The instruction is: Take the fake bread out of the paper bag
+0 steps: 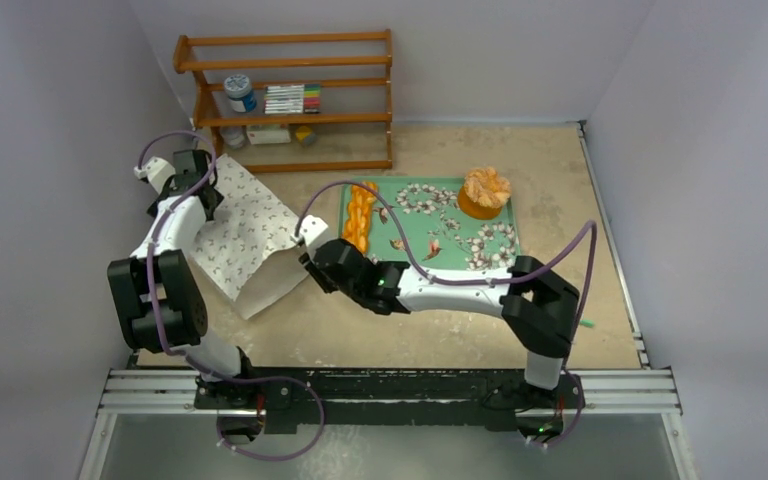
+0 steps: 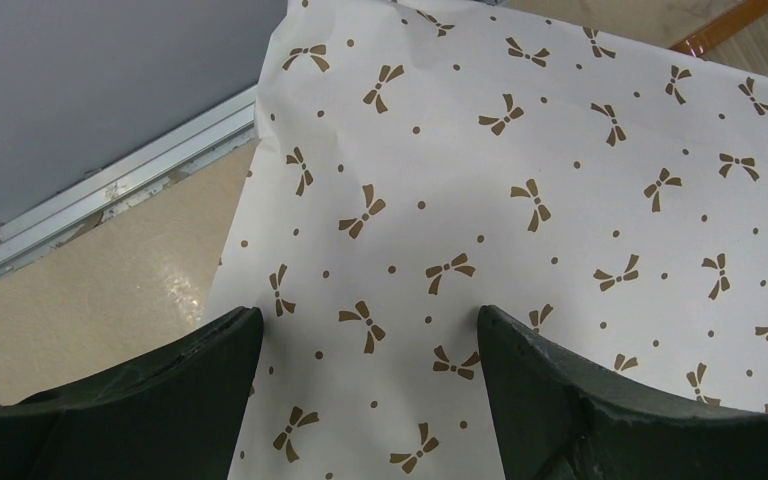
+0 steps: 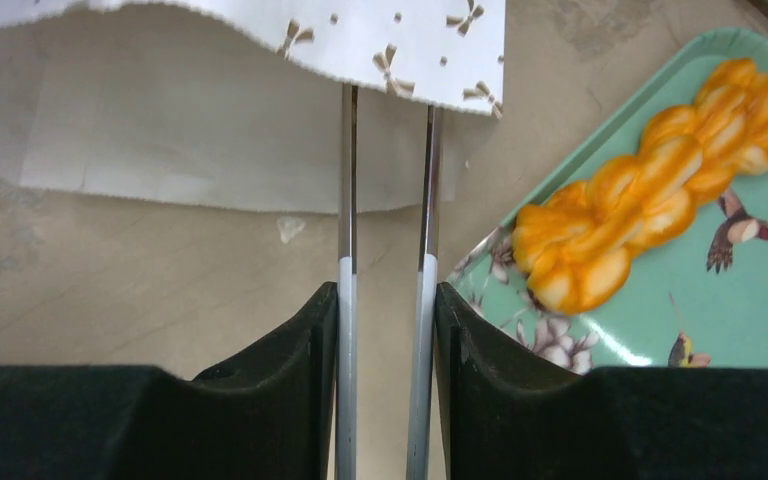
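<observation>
L gripper (image 2: 370, 330) wide open, empty, over paper bag (image 1: 245, 235) at 10 o'clock in top view; R gripper (image 3: 385, 300) pinched on metal tongs (image 3: 347, 180), tips hidden under bag edge; fake bread (image 3: 650, 180) on green tray (image 1: 410, 225): braided loaf (image 1: 360, 215) at 9 o'clock, ruffled pastry (image 1: 485, 190) at 1 o'clock.

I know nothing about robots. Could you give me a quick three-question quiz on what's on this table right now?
1. True or false: the braided bread lies on the green tray.
2. How many breads show on the tray? A one, B two, C four.
3. Fill in: the right arm's jaws pinch metal ____ that point at the mouth of the paper bag.
Key: 1 true; 2 B; 3 tongs.
</observation>
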Motion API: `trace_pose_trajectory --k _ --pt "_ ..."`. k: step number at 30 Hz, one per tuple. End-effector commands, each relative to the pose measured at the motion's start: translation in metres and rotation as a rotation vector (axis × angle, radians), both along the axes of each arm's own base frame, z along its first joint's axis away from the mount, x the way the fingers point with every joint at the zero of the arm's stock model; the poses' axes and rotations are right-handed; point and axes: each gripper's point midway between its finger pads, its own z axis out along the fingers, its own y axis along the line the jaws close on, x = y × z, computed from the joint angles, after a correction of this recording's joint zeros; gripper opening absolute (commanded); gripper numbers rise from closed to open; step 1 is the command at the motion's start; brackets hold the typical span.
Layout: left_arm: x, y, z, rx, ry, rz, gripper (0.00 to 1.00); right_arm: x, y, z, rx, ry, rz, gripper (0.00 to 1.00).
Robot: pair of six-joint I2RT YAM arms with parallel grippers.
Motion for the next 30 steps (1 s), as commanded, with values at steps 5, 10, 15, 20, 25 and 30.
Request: trace_pose_trajectory --k 5,10,15,20,25,30 --pt "0.027 -0.002 0.01 -0.012 -0.09 0.018 0.77 -0.062 -0.01 0.028 0.103 0.044 -0.006 0.0" --pt "0.034 -0.004 0.01 -0.02 -0.101 0.018 0.77 -0.103 -0.024 0.026 0.088 0.083 -0.021 0.0" --pt "0.039 -0.004 0.012 -0.022 -0.108 0.014 0.77 -0.13 -0.05 0.038 0.116 0.124 -0.07 0.0" --pt "0.04 -0.008 0.01 -0.034 -0.112 0.005 0.77 -0.14 -0.072 0.047 0.122 0.14 -0.132 0.0" --pt "0.04 -0.013 0.009 -0.044 -0.12 -0.005 0.78 -0.143 -0.056 0.04 0.088 0.153 -0.112 0.0" --pt "0.042 -0.013 0.016 -0.042 -0.133 -0.013 0.78 -0.147 -0.031 0.036 0.062 0.15 -0.063 0.0"
